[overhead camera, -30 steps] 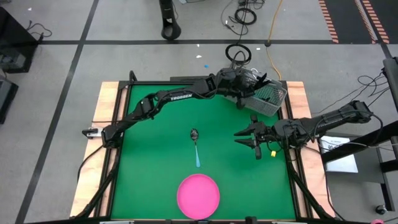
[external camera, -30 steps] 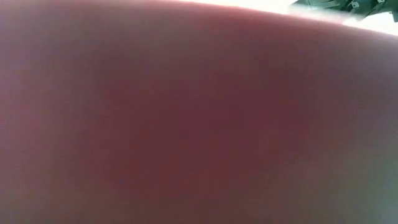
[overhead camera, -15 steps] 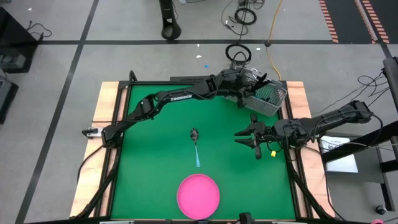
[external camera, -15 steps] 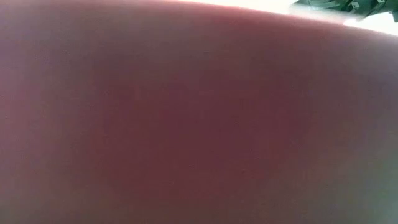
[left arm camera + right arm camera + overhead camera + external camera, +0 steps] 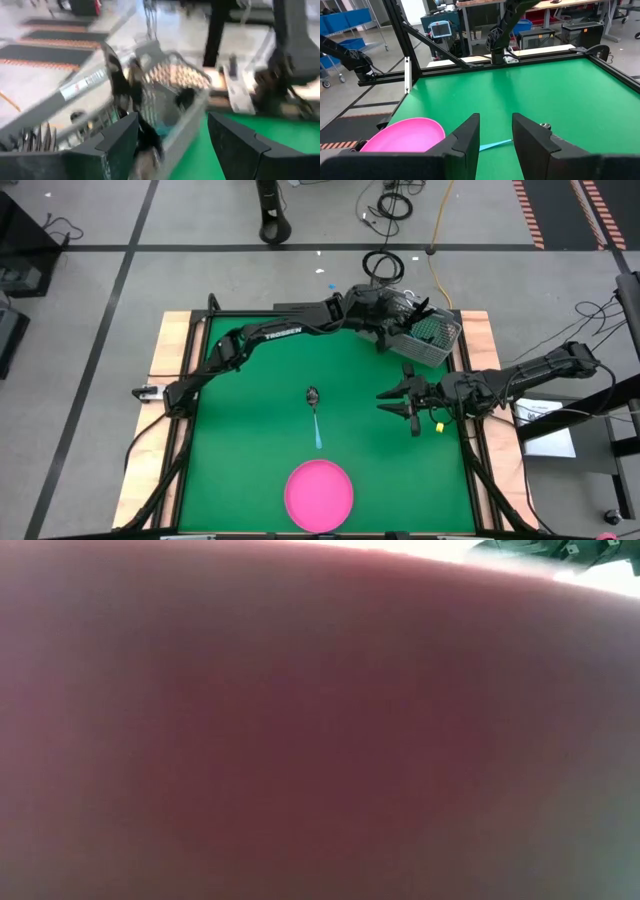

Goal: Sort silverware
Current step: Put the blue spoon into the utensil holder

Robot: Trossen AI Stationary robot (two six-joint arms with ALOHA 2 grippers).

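Grey wire-mesh basket (image 5: 432,337) sits at the far right corner of the green table (image 5: 250,430), tilted, and the left gripper (image 5: 392,330) is rising at its left side. Left wrist view shows its fingers spread wide with the basket wall between and just beyond them, nothing pinched. Dark utensil heads (image 5: 120,80) stick up inside the mesh; picture is smeared, so I can't tell forks from spoons. My read: it's either just let something go there or is lining up to reach in, since the basket looks like the stock of silverware.

One spoon (image 5: 314,414) lies alone mid-table, dark head toward the far side, light-blue handle pointing near, at the pink plate (image 5: 319,494). Plate is at the near edge, centre, only a small gap from the spoon's handle. Probably the spoon is laid out flat in the open so it's easy to pick and so types stay separate; plate may be a sorting target, but nothing is on it that I can see.

Right gripper (image 5: 398,402) hovers over the right half of the table, near the basket side, fingers part-open with a clear gap and holding nothing. It's aimed across the mat at spoon and plate, so likely waiting its turn.

Low view is blocked by something pinkish right at the lens, no use.
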